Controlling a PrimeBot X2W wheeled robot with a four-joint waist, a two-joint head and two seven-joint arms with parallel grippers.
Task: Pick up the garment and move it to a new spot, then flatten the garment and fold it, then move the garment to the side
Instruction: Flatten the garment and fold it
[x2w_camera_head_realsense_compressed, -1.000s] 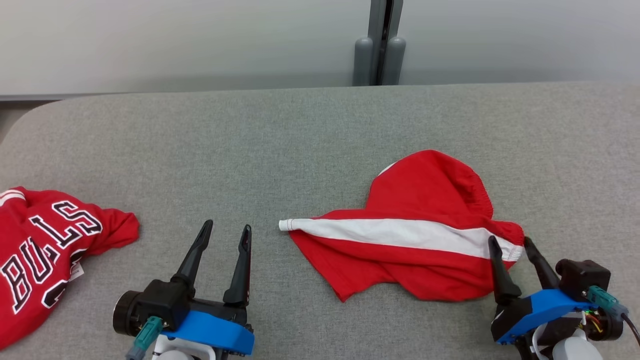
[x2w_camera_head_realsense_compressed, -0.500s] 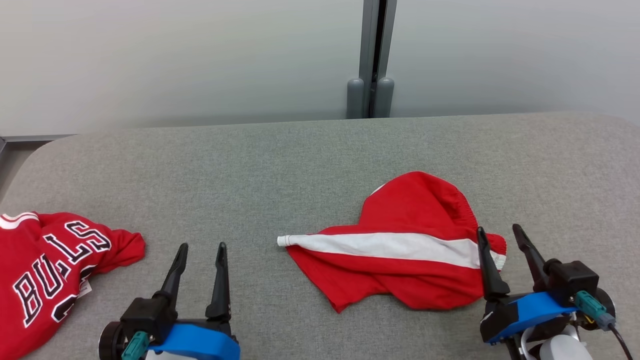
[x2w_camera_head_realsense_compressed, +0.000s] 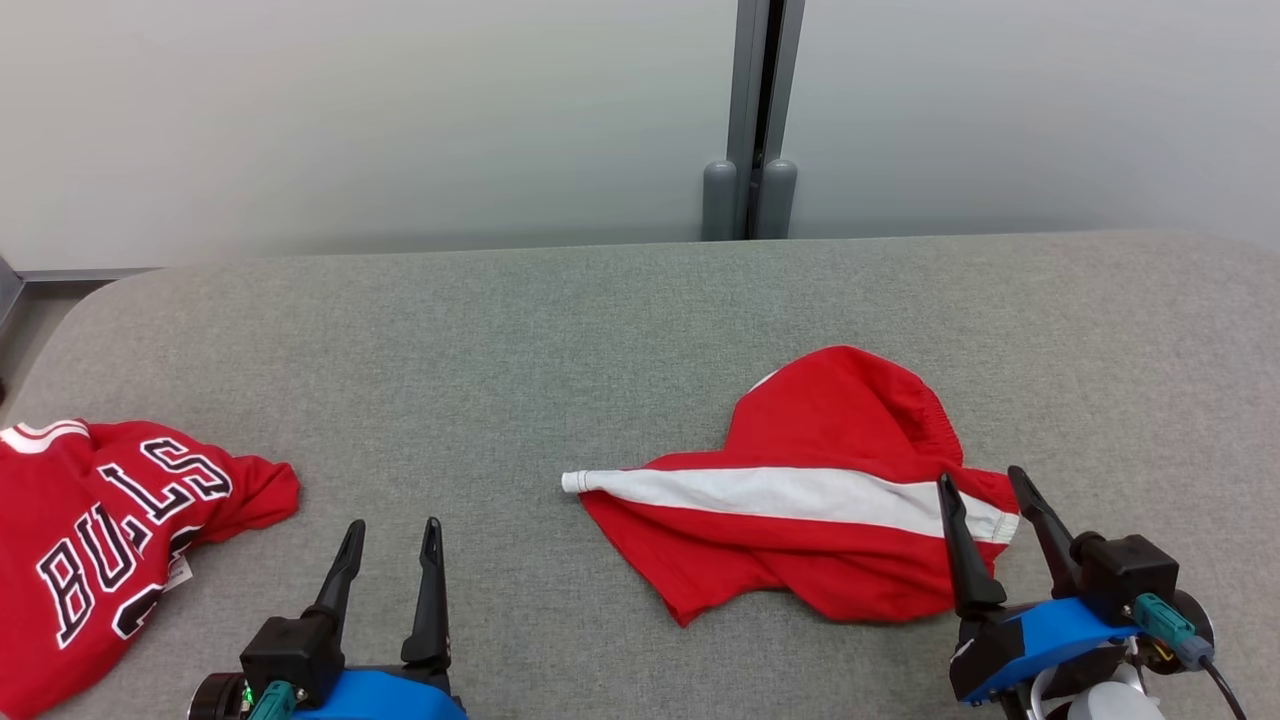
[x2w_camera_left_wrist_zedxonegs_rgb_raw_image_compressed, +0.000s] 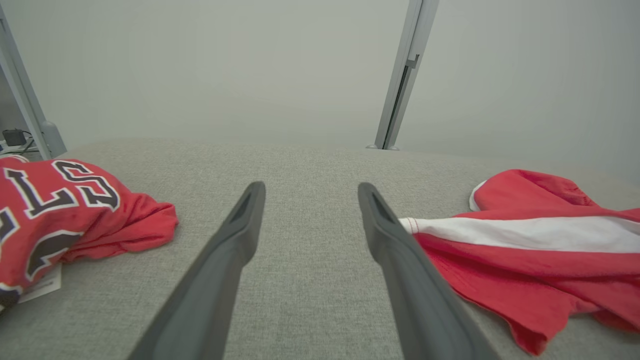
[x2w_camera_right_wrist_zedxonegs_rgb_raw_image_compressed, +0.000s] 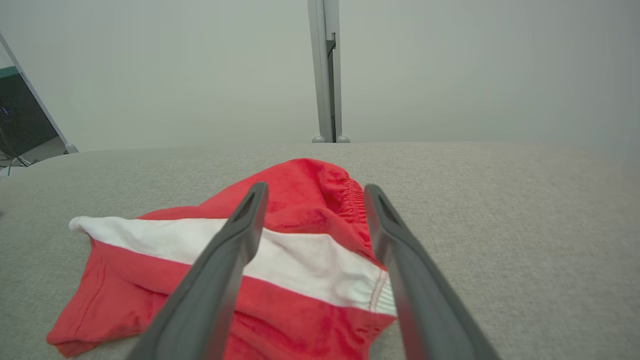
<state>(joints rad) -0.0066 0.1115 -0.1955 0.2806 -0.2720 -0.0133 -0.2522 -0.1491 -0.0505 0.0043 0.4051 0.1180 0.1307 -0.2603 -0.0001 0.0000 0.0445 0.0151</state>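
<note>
A crumpled red garment (x2w_camera_head_realsense_compressed: 830, 425) with a white stripe lies on the grey table, right of centre. My right gripper (x2w_camera_head_realsense_compressed: 979, 476) stands open at its right end, fingertips over the elastic waistband corner and holding nothing. In the right wrist view, the garment (x2w_camera_right_wrist_zedxonegs_rgb_raw_image_compressed: 310, 200) lies between and beneath the spread fingers of the right gripper (x2w_camera_right_wrist_zedxonegs_rgb_raw_image_compressed: 316, 186). My left gripper (x2w_camera_head_realsense_compressed: 395, 524) is open and empty over bare table, well to the left of the garment's striped tip. The left wrist view shows that gripper (x2w_camera_left_wrist_zedxonegs_rgb_raw_image_compressed: 311, 186) with the garment (x2w_camera_left_wrist_zedxonegs_rgb_raw_image_compressed: 525, 260) to its right.
A red Bulls jersey (x2w_camera_head_realsense_compressed: 100, 520) lies bunched at the table's left edge, also in the left wrist view as the jersey (x2w_camera_left_wrist_zedxonegs_rgb_raw_image_compressed: 60, 205). The grey cloth table (x2w_camera_head_realsense_compressed: 600, 330) runs back to a pale wall with a grey post (x2w_camera_head_realsense_compressed: 752, 110). Bare table lies between the two garments.
The head camera has tilted up, so the whole picture has shifted down. My left gripper has drawn back toward me. My right gripper's tips have edged left over the waistband end. Both grippers stay open.
</note>
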